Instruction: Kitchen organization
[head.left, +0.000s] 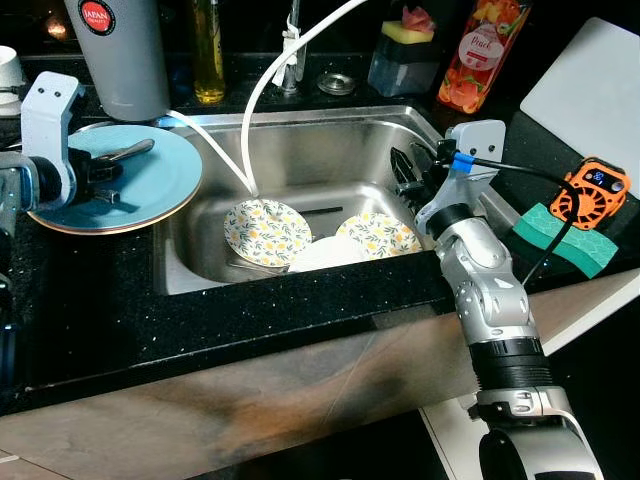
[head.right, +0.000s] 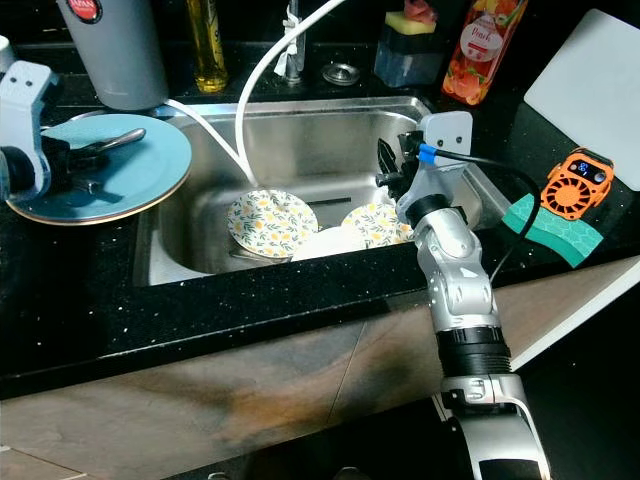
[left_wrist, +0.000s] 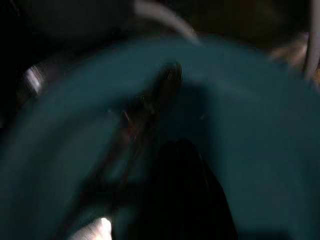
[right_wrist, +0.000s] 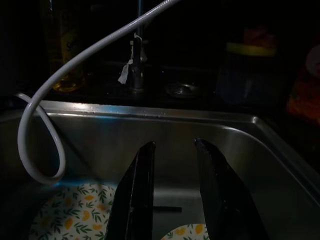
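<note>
Stainless steel sink (head.left: 330, 140), rectangular, smooth walls, set into a black speckled table (head.left: 250, 310) with a glossy surface. Two round lemon-patterned plates in the basin: left plate (head.left: 266, 231) tilted against the floor of the basin, right plate (head.left: 378, 235) near the right wall; a plain white dish (head.left: 325, 255) between them, overlapping both. White flexible hose (head.left: 262, 100) curving from the faucet area down to the left plate.

Right tool (right_wrist: 174, 192) above the right part of the basin, over the right plate; long black fingers (right_wrist: 137, 195) parted with a clear gap, holding nothing. Open room in the basin's back half.

Round teal plate (head.left: 160, 180), smooth and shallow, resting on the table at the sink's left rim, its edge slightly overhanging the basin. Left tool (head.left: 112, 168) at this plate, with a metal utensil (head.left: 135, 150) lying on the plate beside it; finger state not determinable, left wrist view blurred.

Grey cylindrical container (head.left: 122, 55) behind the teal plate. Green wavy sponge (head.left: 560, 240) and orange device (head.left: 592, 192) on the table right of the sink.
</note>
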